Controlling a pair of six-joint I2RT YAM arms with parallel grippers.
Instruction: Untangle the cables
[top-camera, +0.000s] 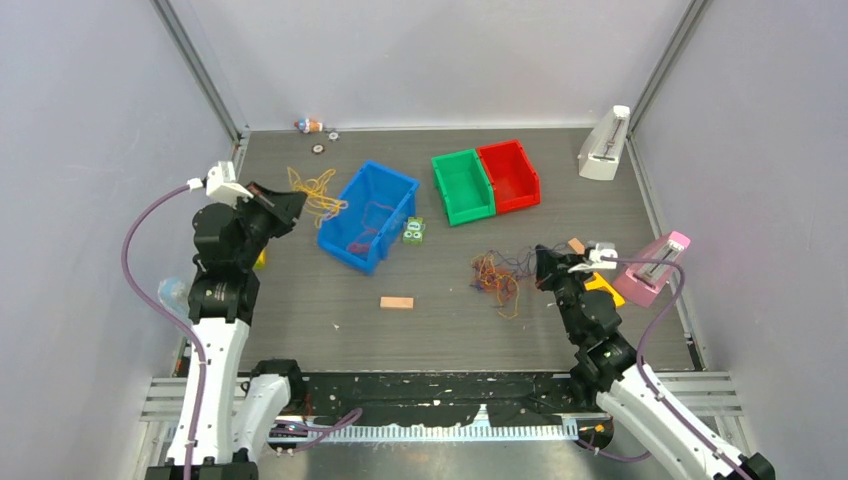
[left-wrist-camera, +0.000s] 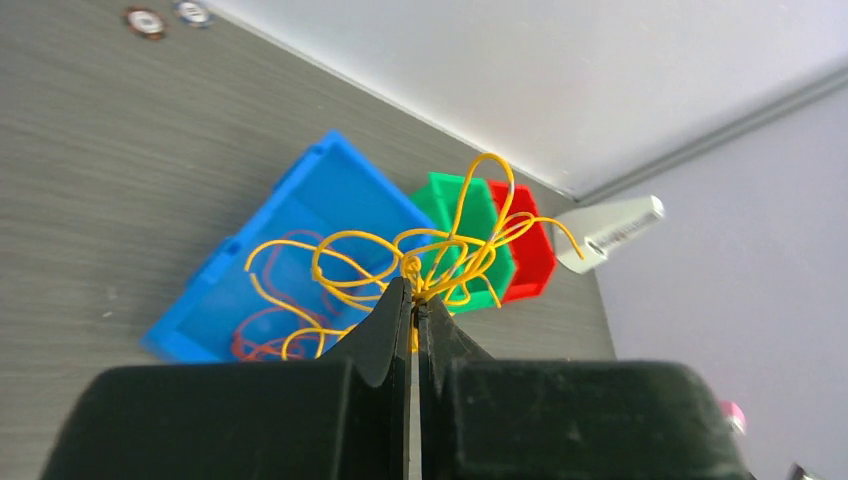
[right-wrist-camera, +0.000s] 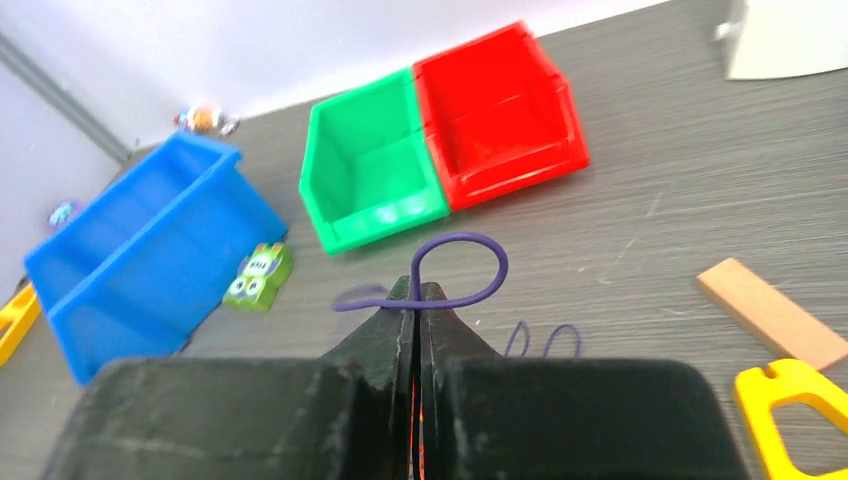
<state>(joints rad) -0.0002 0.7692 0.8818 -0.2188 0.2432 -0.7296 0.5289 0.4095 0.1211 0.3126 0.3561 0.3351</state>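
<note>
My left gripper (top-camera: 288, 208) is shut on a loose bundle of yellow cables (top-camera: 316, 189), held above the table left of the blue bin (top-camera: 392, 183). In the left wrist view the yellow loops (left-wrist-camera: 446, 243) fan out from my closed fingertips (left-wrist-camera: 414, 292). An orange-red cable (left-wrist-camera: 262, 341) lies inside the blue bin (left-wrist-camera: 222, 268). My right gripper (top-camera: 545, 264) is shut on a purple cable (right-wrist-camera: 484, 247) at the right edge of a tangle of orange-red and purple cables (top-camera: 497, 276). In the right wrist view the purple loop stands above my closed fingertips (right-wrist-camera: 415, 297), with orange showing low between the fingers.
A green bin (top-camera: 462, 185) and a red bin (top-camera: 510, 174) stand at the back. A green owl toy (top-camera: 414, 231), a wooden block (top-camera: 396, 302), a white stand (top-camera: 603, 146), a pink stand (top-camera: 652, 268) and a yellow piece (top-camera: 604, 286) lie around. Small items (top-camera: 312, 127) sit by the far wall.
</note>
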